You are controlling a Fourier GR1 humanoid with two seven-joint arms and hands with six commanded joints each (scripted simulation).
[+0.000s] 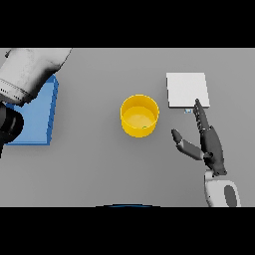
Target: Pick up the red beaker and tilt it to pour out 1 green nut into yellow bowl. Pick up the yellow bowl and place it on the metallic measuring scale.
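A plain grey desk (94, 169) carried everything. A yellow bowl (140, 115) stood upright near its middle, with a small green speck showing inside. To the right and slightly farther back lay a flat, pale square scale (187, 89), well apart from the bowl. Along the left side rested a blue tray (39, 117), partly covered by the robot's arm.

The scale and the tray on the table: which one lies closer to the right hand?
The white square scale. It lies just past the fingertips of the open right hand; the blue tray sits across the table, beyond the yellow bowl.
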